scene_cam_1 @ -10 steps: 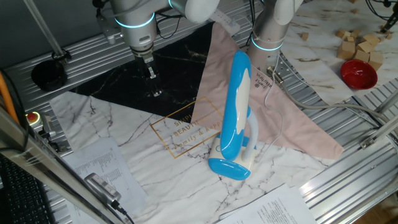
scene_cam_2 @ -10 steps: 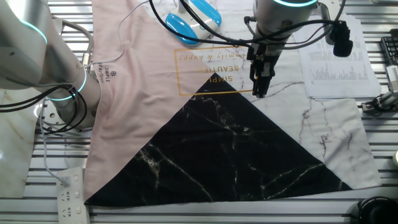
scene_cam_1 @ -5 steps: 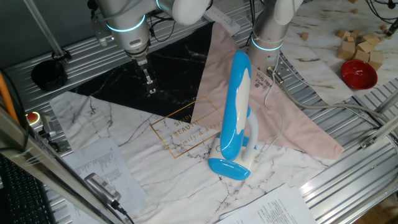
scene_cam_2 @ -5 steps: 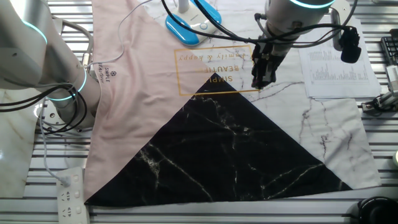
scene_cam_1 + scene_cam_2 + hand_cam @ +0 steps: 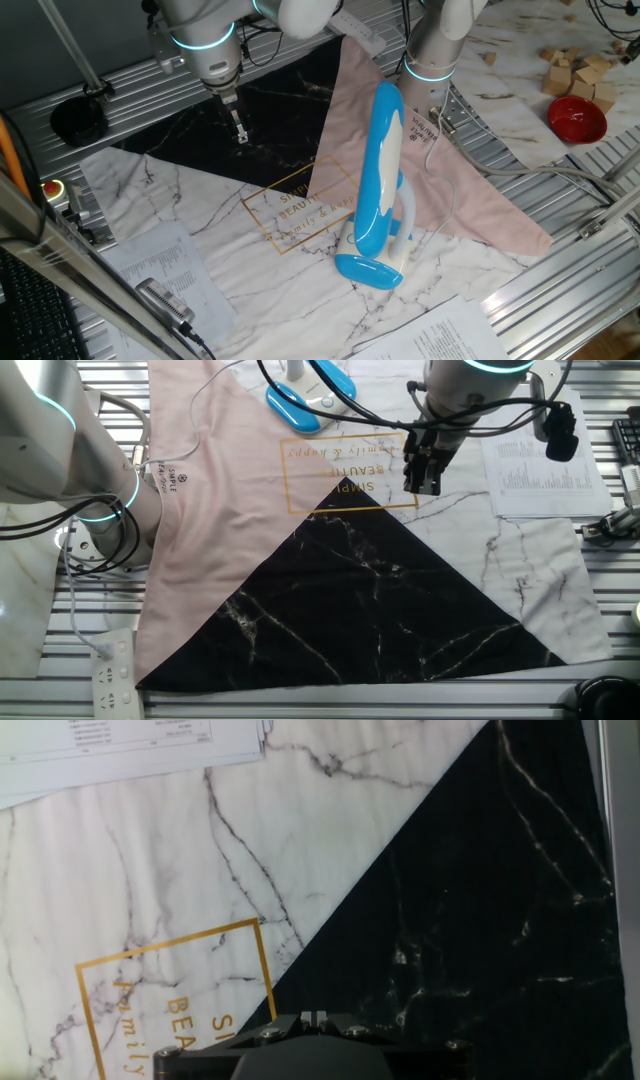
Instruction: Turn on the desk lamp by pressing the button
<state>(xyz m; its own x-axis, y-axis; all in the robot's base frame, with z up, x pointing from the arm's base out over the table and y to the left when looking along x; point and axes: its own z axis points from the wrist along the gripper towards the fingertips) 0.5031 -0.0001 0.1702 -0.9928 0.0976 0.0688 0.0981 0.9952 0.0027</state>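
Note:
The desk lamp (image 5: 378,170) stands folded on the marble mat, its long blue head leaning over the white neck and blue oval base (image 5: 368,271). In the other fixed view only its base (image 5: 293,406) and part of the head show at the top edge. I cannot make out the button. My gripper (image 5: 240,135) hangs over the border of the black and white marble, well to the left of the lamp and above the mat. It also shows in the other fixed view (image 5: 420,484). In the hand view its fingertips (image 5: 314,1017) touch each other and hold nothing.
A second arm's base (image 5: 432,62) stands behind the lamp on a pink cloth (image 5: 470,200). A red bowl (image 5: 576,118) and wooden blocks (image 5: 580,70) lie at the far right. Printed papers (image 5: 160,270) lie at the front left. A power strip (image 5: 112,672) lies beside the cloth.
The gripper has barely moved. The lamp has not moved.

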